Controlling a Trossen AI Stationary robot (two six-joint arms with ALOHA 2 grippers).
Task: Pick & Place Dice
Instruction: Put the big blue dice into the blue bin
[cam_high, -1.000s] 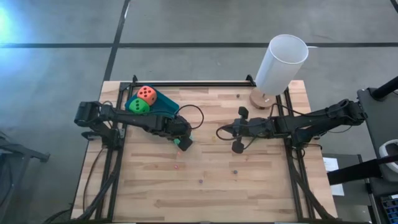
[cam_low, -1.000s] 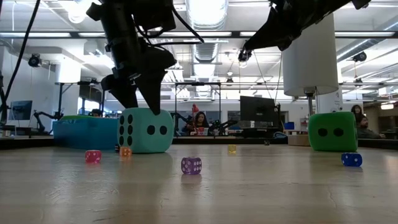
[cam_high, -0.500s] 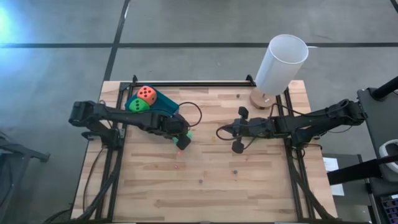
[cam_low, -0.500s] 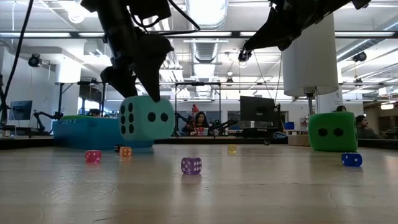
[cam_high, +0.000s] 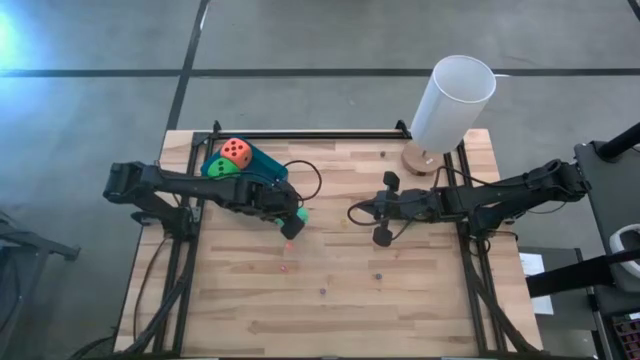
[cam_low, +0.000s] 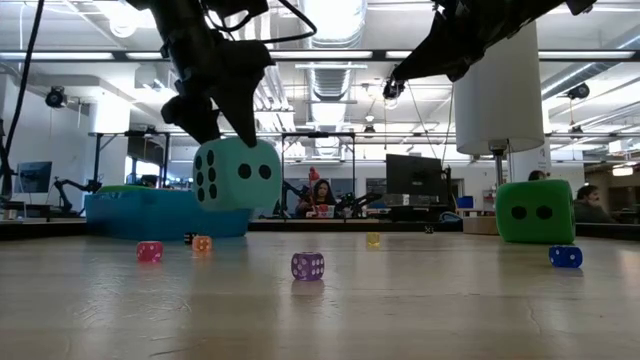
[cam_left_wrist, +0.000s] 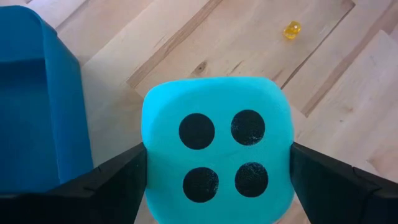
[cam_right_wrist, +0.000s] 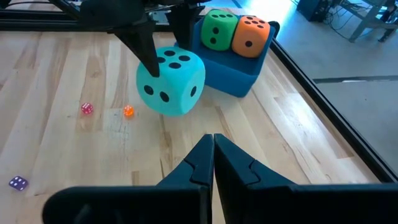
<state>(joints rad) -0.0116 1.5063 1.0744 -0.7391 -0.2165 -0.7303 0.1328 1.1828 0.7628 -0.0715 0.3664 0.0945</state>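
Observation:
The teal die (cam_low: 237, 173) hangs above the table with my left gripper (cam_high: 293, 222) shut on it, just right of the blue tray (cam_high: 262, 168). In the tray sit an orange-red die (cam_high: 236, 152) and a green die (cam_high: 222, 170). A second green die (cam_low: 535, 210) rests on the table at the right of the low view; the high view does not show it. My right gripper (cam_right_wrist: 213, 149) hovers shut near the table's middle, pointing at the teal die (cam_right_wrist: 171, 81). My left gripper pinches the teal die by two opposite side faces (cam_left_wrist: 150, 155), one finger (cam_left_wrist: 118, 180) on each. The fingers (cam_right_wrist: 148, 57) come from above, slanting down. The die hangs clear of the table, slightly tilted, its four-pip face toward the wrist camera.
Tiny dice lie on the wood: pink (cam_low: 149, 251), orange (cam_low: 202, 243), purple (cam_low: 307, 265), yellow (cam_low: 372, 239), blue (cam_low: 565, 256). A white cylinder on a round wooden base (cam_high: 452, 100) stands at the far right. A black frame rail (cam_high: 300, 135) runs along the far edge.
My left gripper has risen with the teal die, which stood on the table and now hangs clear of it, a little tipped. Gripper and die have hardly moved sideways.

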